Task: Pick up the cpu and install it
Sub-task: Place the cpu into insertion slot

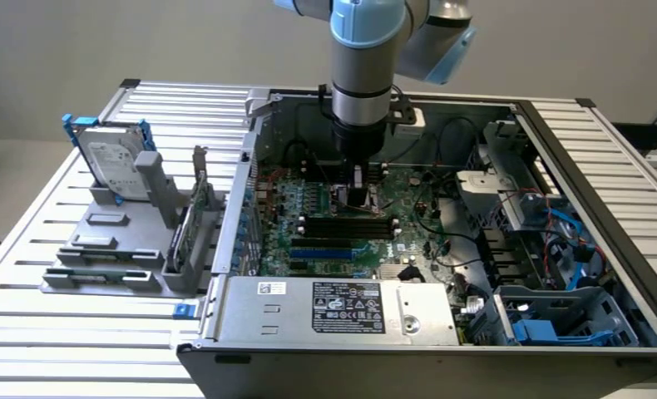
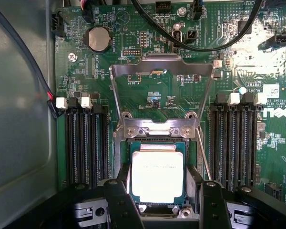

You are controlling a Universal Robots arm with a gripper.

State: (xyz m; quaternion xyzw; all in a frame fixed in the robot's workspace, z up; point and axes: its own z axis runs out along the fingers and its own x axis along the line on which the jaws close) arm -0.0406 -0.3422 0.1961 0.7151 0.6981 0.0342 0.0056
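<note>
The hand [image 2: 160, 198] is clenched on the cpu [image 2: 157, 175], with its two black fingers [image 2: 120, 202] set against opposite edges of the chip; gripped this way, the dull silver top is left uncovered and the chip is kept level. The cpu is held squarely within the dark frame of the socket [image 2: 157, 142]; whether it rests on the contacts or hangs just above them cannot be told. The load plate [image 2: 162, 59] is swung up and lies open beyond the socket, evidently so that the chip can be brought in from above; a thin lever [image 2: 203, 152] is seen beside the socket, judged to be unlatched for the same reason. Black memory slots [image 2: 86, 143] run along both sides of the socket, near the fingers but apart from them. All of this is carried on the green motherboard [image 2: 109, 67], laid flat in the floor of the open computer case [image 1: 234, 208]; the case lies on its side on the slatted tabletop [image 1: 85, 366], so the arm [image 1: 364, 75] reaches straight down into it. At the exterior view's left, well apart, a hard drive [image 1: 116, 158] with a blue frame stands upright in a grey holder [image 1: 118, 249].
</note>
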